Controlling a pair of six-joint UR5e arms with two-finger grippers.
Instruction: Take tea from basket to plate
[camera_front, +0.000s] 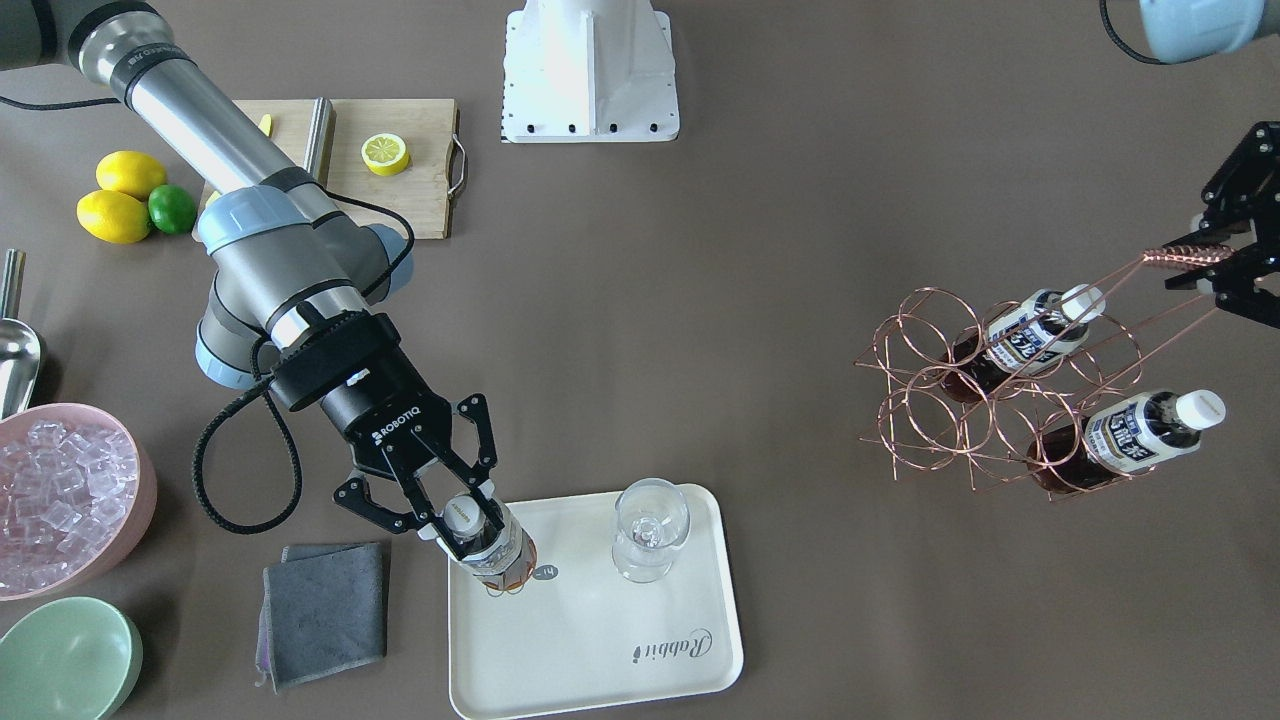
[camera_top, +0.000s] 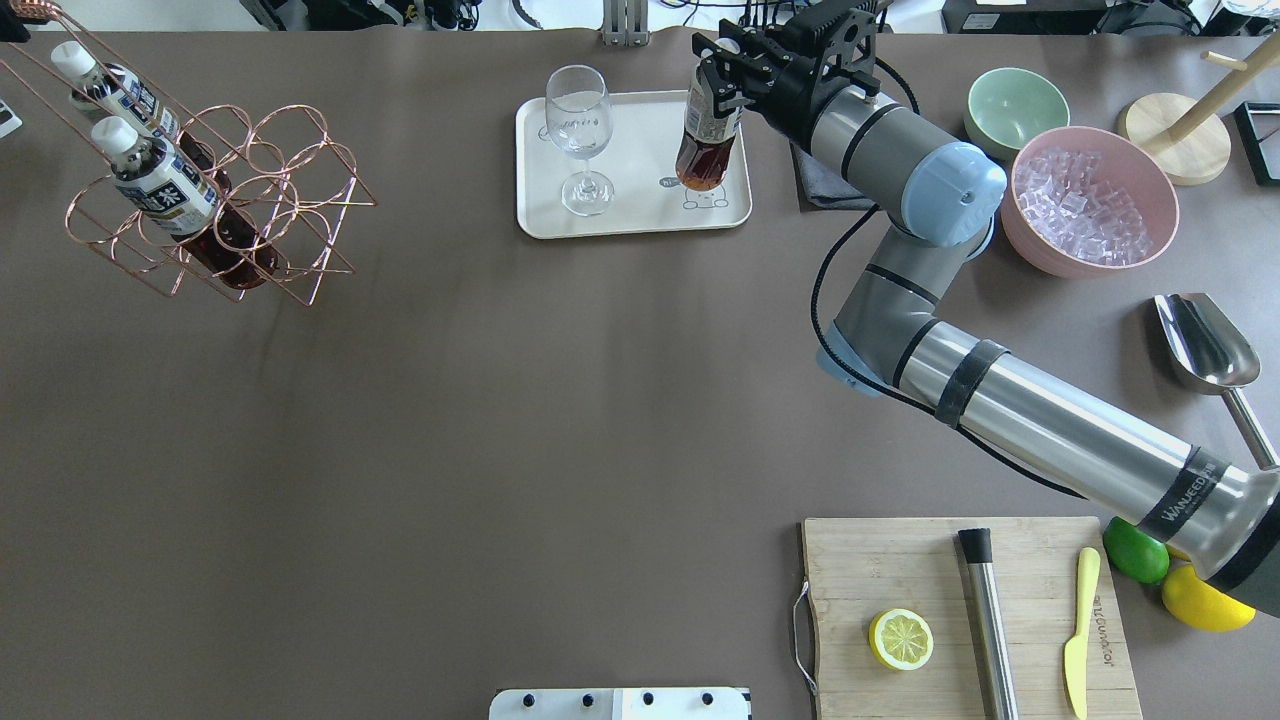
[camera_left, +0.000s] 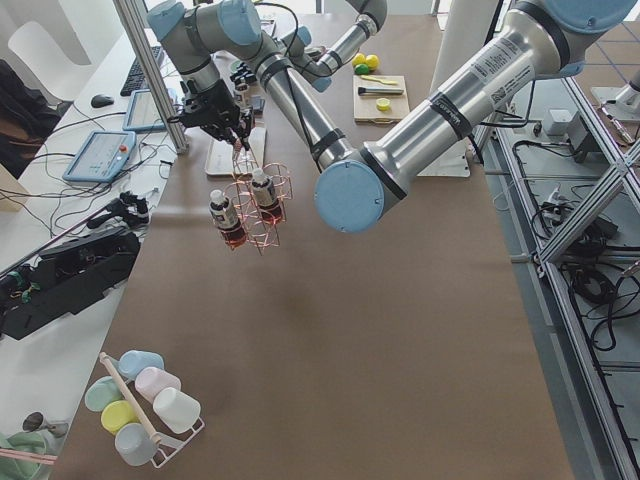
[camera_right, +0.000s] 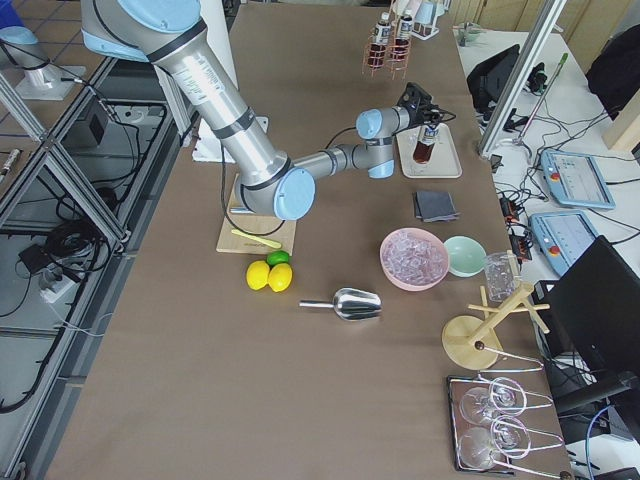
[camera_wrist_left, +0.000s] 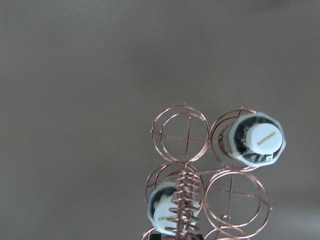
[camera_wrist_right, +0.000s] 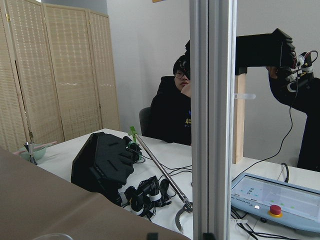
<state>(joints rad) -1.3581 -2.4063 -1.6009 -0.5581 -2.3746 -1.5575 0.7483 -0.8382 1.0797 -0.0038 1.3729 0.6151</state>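
Nothing on the robot's near side is at risk; the trouble lies at the far side of the table (camera_top: 500, 450). There the right gripper (camera_top: 722, 92) has its jaws pinching the tea (camera_top: 706, 140) high up, just under the white cap. The bottle hangs nearly upright, with its base over the right part of the plate (camera_top: 630, 215), by the small bear drawing. I cannot tell whether the base touches the plate.

If the jaws spread before the bottle rests flat, it could topple rather than stand. Falling left, it could strike the wine glass (camera_top: 578, 130), which stands on the same plate just beside it (tall stem, narrow foot, easily knocked). Falling right, it could roll over the low rim onto the table. The high grip also lets the body swing, so a quick descent might land it on the edge of its base. It seems wiser to keep the bottle upright while setting it down.

In the far left corner, the left gripper (camera_front: 1205, 255) has its jaws closed on the coiled handle of the basket (camera_top: 215, 200). The basket leans, and the two bottles (camera_top: 160, 185) in its cells lie with their caps toward the handle. A jolt or a steeper lean could slide them out.
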